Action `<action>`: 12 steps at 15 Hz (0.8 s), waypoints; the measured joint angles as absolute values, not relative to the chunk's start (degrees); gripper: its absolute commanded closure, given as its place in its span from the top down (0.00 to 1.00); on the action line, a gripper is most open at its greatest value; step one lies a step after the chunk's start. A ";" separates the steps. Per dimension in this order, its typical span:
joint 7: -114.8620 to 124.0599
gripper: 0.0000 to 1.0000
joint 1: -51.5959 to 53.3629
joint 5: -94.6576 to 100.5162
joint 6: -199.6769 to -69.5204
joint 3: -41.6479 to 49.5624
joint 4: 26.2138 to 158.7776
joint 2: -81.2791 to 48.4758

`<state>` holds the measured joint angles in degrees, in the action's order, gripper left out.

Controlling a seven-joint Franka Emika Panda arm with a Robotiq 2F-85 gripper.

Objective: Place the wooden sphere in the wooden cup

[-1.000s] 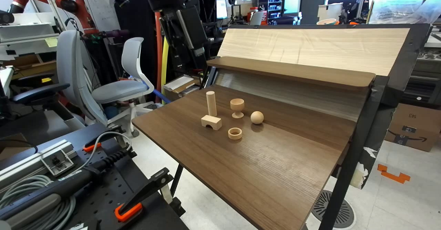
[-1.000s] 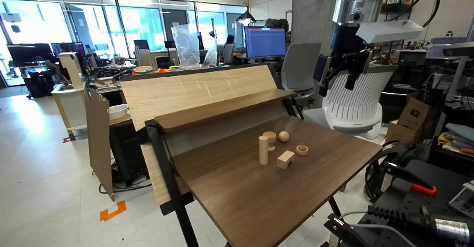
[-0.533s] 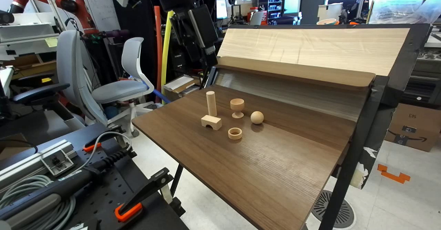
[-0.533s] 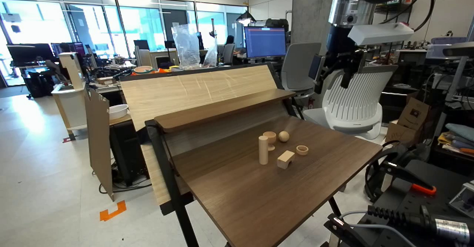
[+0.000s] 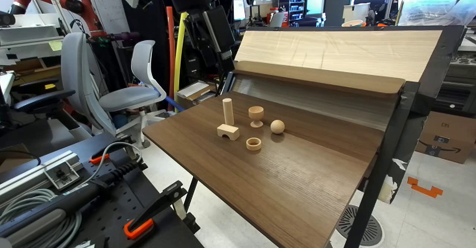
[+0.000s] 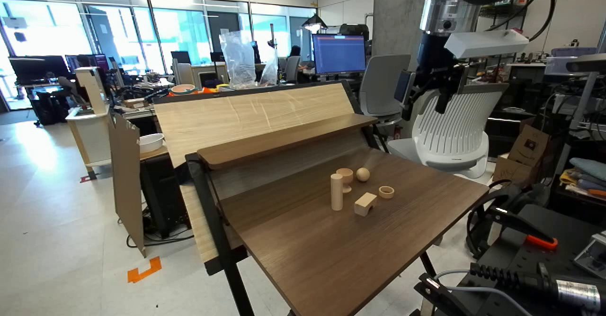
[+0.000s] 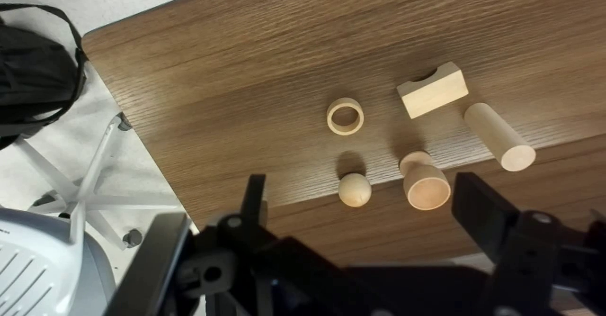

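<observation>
Your claw (image 6: 423,111) hangs in the air, higher than the tabletop (image 7: 208,112), with its two fingers (image 7: 255,195) spread wide. The wooden sphere (image 7: 355,190) rests on the tabletop, lower than your claw and well apart from it; through the wrist view you see it in the gap between the fingers, about midway. The wooden cup (image 7: 422,176) stands upright on its foot, also below the level of the fingertips, near the sphere but apart from it, and shows in the same gap, closer to the finger on the right of that view. Past the fingertips, farther up the wrist view, you have the wooden ring (image 7: 344,130) lying flat and the arched block (image 7: 434,93), its hollow turned down. The wooden cylinder (image 7: 494,133) stands on end, showing near the tip of the finger on the right, outside the gap. In an exterior view, a white chair (image 6: 452,131) shows behind your claw
</observation>
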<state>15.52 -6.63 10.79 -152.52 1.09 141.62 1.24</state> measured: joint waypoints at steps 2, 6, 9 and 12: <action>16.51 1.00 -6.58 10.12 -152.78 1.13 141.30 0.41; 19.85 1.00 -6.47 7.46 -153.79 1.27 138.52 -3.61; 20.63 1.00 -6.11 5.98 -153.80 1.87 134.77 -7.66; 23.23 1.00 -5.30 5.93 -153.82 3.40 130.39 -12.08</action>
